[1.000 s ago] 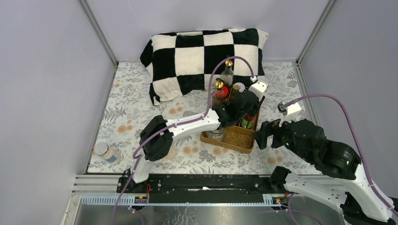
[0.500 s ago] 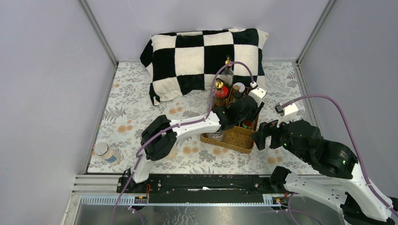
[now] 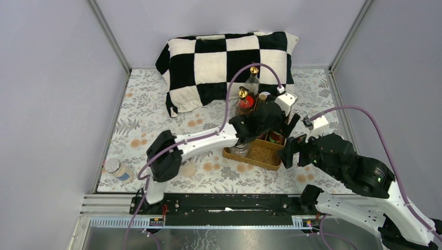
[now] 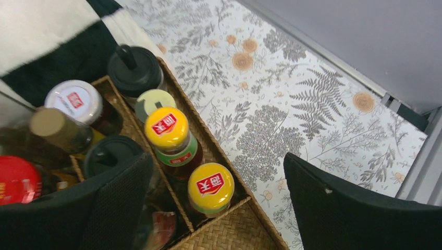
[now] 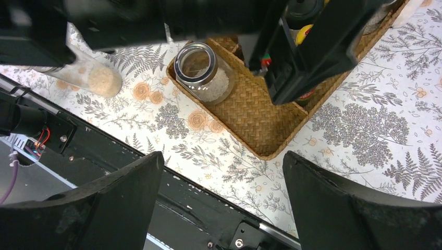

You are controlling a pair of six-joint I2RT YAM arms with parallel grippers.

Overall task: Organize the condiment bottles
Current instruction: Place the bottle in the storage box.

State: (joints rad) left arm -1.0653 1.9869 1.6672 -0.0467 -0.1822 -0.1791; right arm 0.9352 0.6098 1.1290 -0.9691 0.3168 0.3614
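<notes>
Two yellow-capped bottles (image 4: pixel 167 128) stand upright right under the left gripper (image 4: pixel 216 169), in the right-hand row of the wicker tray (image 4: pixel 237 232). Its fingers (image 4: pixel 112 205) are spread wide with nothing pinched, and the nearer yellow cap sits just about between them. Sharing the tray are a black-capped bottle (image 4: pixel 134 70), a white-capped jar (image 4: pixel 73 100), a red cap (image 4: pixel 18 179) and the gold-topped tall ones (image 3: pixel 254 70) (crowded house, caps nearly touching).

Over to the right gripper (image 5: pixel 221 161), which hangs just off the tray's near corner, jaws parted too and carrying nothing. A clear spice jar (image 5: pixel 200 70) of white grains takes up only the left end of the tray's near compartment. A second clear jar (image 5: pixel 91 78) is outside on the flowered cloth, upright or tipped I cannot tell, and a third stray (image 3: pixel 117 169) sits well apart by the left wall.

Handling, as I read it: this is glass, so rigid, probably slick, with some heft from the liquid, and a nudge could knock a neighbour. The best hold looks like across the body just below the cap, coming straight down, since the gaps are tight. The strays look easier, taken across the round wall.
</notes>
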